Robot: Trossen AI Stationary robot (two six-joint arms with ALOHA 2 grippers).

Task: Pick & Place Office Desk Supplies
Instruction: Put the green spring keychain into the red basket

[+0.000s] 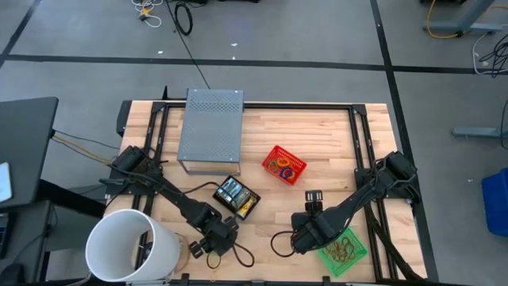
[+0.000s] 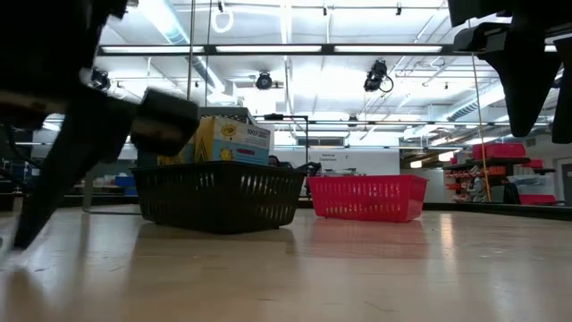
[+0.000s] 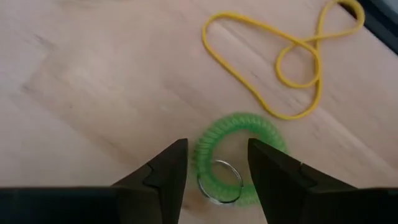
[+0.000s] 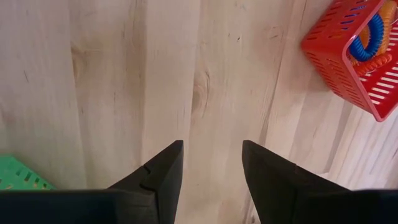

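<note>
Green coil keyring (image 3: pixel 236 155), left gripper (image 3: pixel 214 180) astride, open

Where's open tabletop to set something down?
Bare wood right of the grey metal box, behind the red basket. Another strip between the black basket and the right claw. Crowded front left: white bucket, left claw, green coil keyring, yellow rubber band.

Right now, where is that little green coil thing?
The green coil lies on the bare wood between the left gripper's open fingers, beside a yellow rubber band, near the white bucket.
</note>
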